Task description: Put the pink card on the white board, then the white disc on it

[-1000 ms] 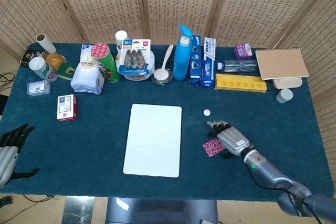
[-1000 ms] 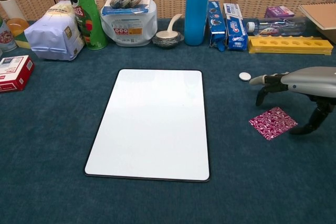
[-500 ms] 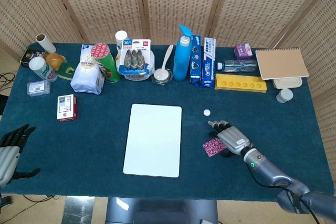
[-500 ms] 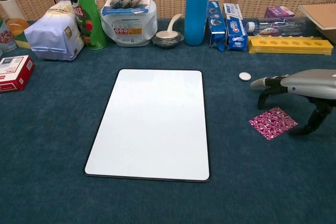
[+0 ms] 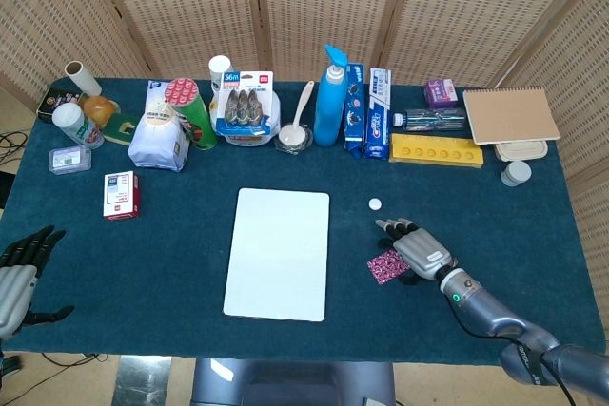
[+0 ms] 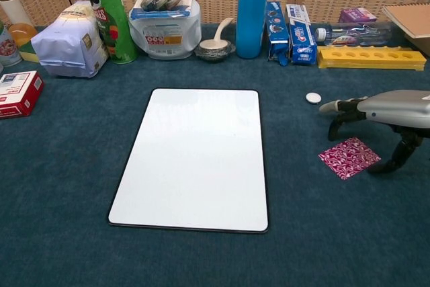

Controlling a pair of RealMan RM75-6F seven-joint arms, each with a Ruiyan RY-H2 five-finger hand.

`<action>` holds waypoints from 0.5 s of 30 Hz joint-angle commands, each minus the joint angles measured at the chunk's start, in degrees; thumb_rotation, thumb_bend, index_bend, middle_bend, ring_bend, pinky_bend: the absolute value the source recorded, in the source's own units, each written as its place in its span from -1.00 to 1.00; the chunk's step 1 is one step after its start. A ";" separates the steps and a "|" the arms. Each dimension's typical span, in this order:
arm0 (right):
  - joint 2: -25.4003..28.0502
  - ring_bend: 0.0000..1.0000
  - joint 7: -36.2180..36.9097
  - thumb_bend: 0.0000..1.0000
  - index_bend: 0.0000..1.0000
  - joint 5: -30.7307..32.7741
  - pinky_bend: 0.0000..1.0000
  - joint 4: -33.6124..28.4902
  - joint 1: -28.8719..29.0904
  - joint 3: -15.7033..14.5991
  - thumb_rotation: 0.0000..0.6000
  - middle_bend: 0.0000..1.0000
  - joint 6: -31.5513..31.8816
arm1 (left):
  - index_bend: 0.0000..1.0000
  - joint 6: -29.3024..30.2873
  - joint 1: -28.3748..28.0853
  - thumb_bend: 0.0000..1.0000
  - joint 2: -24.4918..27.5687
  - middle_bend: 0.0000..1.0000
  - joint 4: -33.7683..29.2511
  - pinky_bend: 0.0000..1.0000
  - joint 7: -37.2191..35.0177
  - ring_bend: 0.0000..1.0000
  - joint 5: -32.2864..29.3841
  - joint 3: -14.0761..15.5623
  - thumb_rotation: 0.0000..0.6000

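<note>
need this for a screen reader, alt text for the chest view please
The robot's right hand hovers, fingers spread, over a pink patterned card on a dark blue cloth table, right of an empty rectangular white board. A small white disc lies just beyond the fingers.

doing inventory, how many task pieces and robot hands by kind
pink card: 1
white board: 1
white disc: 1
hands: 2, left hand and right hand
total: 5
</note>
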 commanded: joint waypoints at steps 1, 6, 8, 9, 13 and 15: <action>-0.06 -0.96 0.21 -0.39 -0.45 -0.05 -1.00 0.18 0.09 -0.11 1.00 -0.97 0.19 | -1.00 -0.10 -0.05 -0.84 0.03 -1.00 0.00 -0.91 -0.01 -1.00 0.04 0.04 1.00; -0.35 -0.95 0.45 -0.39 -0.42 -0.21 -1.00 0.63 0.18 -0.40 1.00 -0.96 0.53 | -1.00 -0.27 -0.15 -0.84 0.01 -1.00 -0.02 -0.91 0.12 -1.00 -0.06 0.08 1.00; -0.51 -0.95 0.46 -0.39 -0.41 -0.30 -1.00 0.87 0.22 -0.57 1.00 -0.96 0.62 | -1.00 -0.31 -0.17 -0.84 0.02 -1.00 -0.05 -0.91 0.12 -1.00 -0.09 0.11 1.00; -0.59 -0.95 0.49 -0.39 -0.39 -0.34 -1.00 0.97 0.23 -0.62 1.00 -0.96 0.70 | -1.00 -0.30 -0.16 -0.84 0.03 -1.00 -0.04 -0.91 0.10 -1.00 -0.08 0.12 1.00; -1.06 -0.93 1.01 -0.39 -0.31 -0.64 -1.00 1.43 0.21 -0.80 1.00 -0.94 1.32 | -1.00 -0.31 -0.19 -0.85 0.08 -1.00 -0.05 -0.91 -0.01 -1.00 -0.10 0.12 1.00; -1.20 -0.92 1.27 -0.39 -0.23 -0.79 -0.99 1.62 0.22 -0.89 1.00 -0.93 1.52 | -1.00 -0.32 -0.19 -0.85 0.10 -1.00 -0.03 -0.91 -0.07 -1.00 -0.10 0.13 1.00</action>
